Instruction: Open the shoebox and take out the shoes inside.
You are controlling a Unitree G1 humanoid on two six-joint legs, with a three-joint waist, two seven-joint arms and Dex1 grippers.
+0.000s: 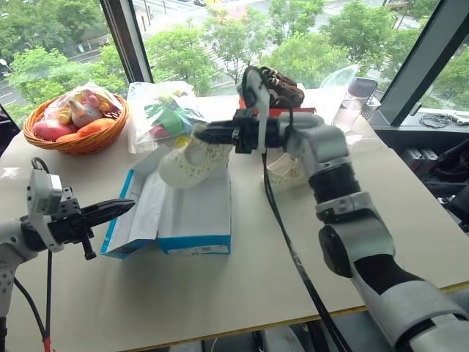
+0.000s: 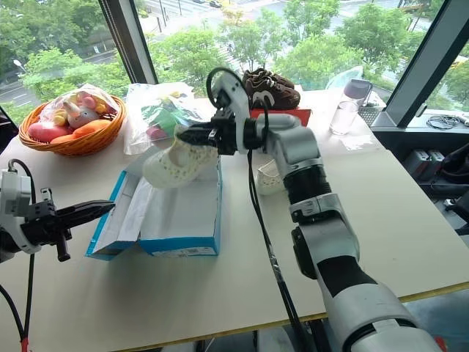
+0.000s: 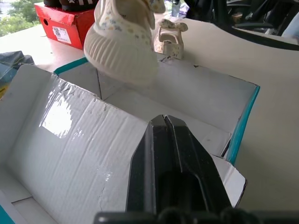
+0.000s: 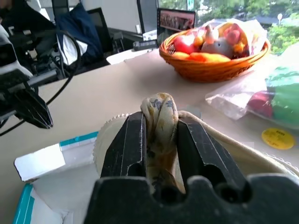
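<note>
While the shoebox lies open on the table with its white inside bare, the right gripper holds one cream shoe in the air above the box, its two black fingers clenched on the fabric at the shoe's heel, so the shoe hangs toe-down and clear of the cardboard. The second shoe already stands on the table just beside the box, on the side toward the red box that carries a pair of dark brown shoes. The left gripper hovers near the box's open lid, its fingers pressed together on nothing, touching neither box nor shoe as far as can be seen. The step in hand looks like the removal of the last shoe: the lid is open, one shoe is out, and this one is lifted free but not yet set down. The next move likely calls for carrying the shoe sideways past the box wall to a bare patch of table, perhaps next to its mate, lowering it until the sole rests flat, and only then letting go. The grip is on soft fabric, so the shoe may swing or tip when placed. The basket of toys and the plastic bag lie beyond the box, well out of the way.
</note>
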